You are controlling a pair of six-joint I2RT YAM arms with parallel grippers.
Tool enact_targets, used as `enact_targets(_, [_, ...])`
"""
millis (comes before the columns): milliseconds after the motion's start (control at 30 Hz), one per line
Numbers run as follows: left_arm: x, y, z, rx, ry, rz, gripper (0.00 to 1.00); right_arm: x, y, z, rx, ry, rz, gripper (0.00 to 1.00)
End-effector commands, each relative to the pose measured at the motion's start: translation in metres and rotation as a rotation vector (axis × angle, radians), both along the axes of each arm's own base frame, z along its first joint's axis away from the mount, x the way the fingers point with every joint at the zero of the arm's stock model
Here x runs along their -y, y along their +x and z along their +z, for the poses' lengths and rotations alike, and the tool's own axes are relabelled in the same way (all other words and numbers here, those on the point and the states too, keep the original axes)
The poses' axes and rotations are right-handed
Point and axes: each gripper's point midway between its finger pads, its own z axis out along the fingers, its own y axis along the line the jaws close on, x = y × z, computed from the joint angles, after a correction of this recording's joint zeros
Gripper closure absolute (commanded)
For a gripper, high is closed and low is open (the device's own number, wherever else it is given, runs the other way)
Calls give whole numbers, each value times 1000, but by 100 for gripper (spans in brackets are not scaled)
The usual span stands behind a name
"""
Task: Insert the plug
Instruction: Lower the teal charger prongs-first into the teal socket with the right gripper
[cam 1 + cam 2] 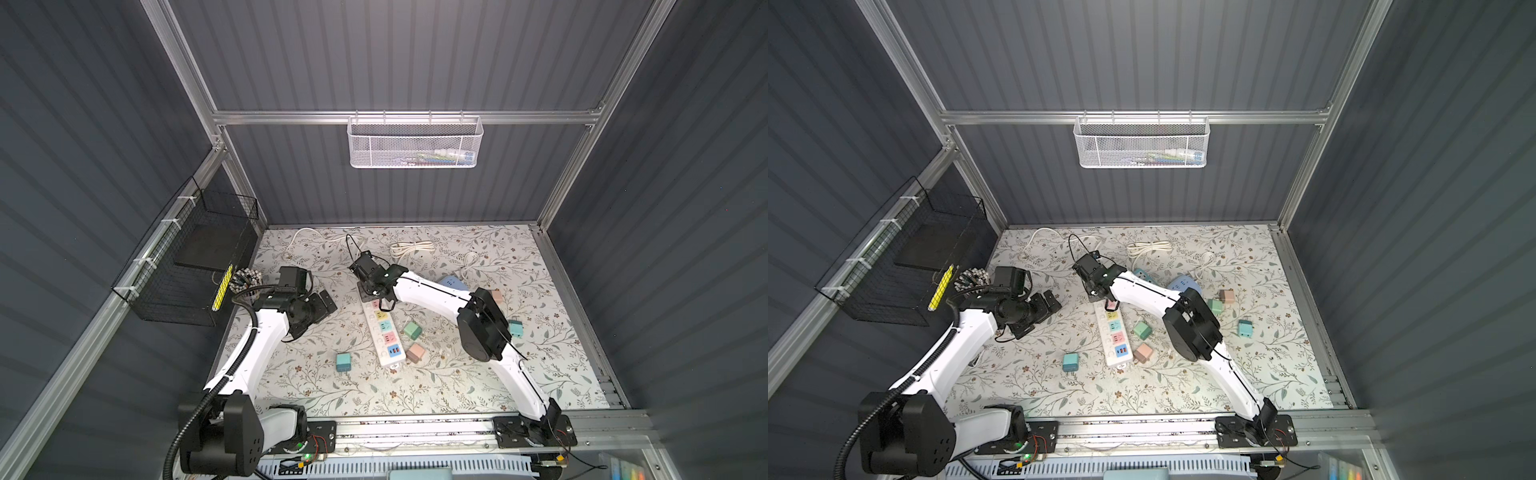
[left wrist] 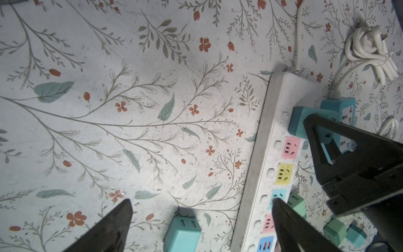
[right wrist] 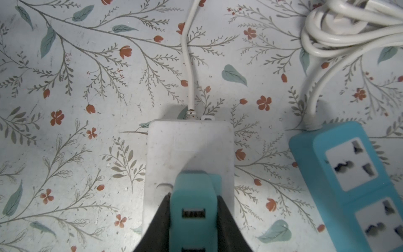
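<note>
A white power strip (image 1: 384,336) (image 1: 1116,338) with coloured sockets lies mid-table. My right gripper (image 1: 368,293) (image 1: 1098,296) (image 3: 193,197) is shut on a teal plug (image 3: 192,187) (image 2: 305,122), one finger on each side. The plug stands upright on the strip (image 3: 189,148) (image 2: 274,122) over the socket at its cord end, its base against the strip. How deep its prongs sit is hidden. My left gripper (image 1: 322,305) (image 1: 1047,305) (image 2: 201,201) hangs open left of the strip, holding nothing.
Loose plugs lie around the strip: teal (image 1: 343,362) (image 2: 183,233), green (image 1: 412,330), pink (image 1: 415,352), another teal (image 1: 515,328). A blue socket block (image 3: 349,174) sits beside the strip's cord end. A coiled white cord (image 1: 411,248) lies behind. A black wire basket (image 1: 195,266) hangs on the left wall.
</note>
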Motion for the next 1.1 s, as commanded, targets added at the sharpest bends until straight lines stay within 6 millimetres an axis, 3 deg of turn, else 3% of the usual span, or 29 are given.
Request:
enact_targets(0, [-6,-8,1,-10,14,23,0,29,-24,-54,-127,-171,21,83])
enact_targets(133, [-5,-7,9,8,17,12,0,16,-16,-17,-81,-108,47,68])
enact_targets(333, [-6,-5,23,27,23,-3,0,1,-10,55,3,5,100,47])
enact_targets(467, [-4,-7,28,40,14,-9,0,7,-11,78,30,17,120,42])
enact_targets(600, [-2,-11,25,40,8,-19,0,15,-6,75,19,28,116,43])
enact_targets(733, [-5,-19,8,-10,21,-18,0,16,1,65,6,20,122,45])
enact_targets(933, [-3,-34,-22,-100,13,-25,0,23,4,38,-31,-13,113,47])
enact_targets(1067, [-5,-41,-29,-118,17,-17,0,28,4,20,-43,-26,105,48])
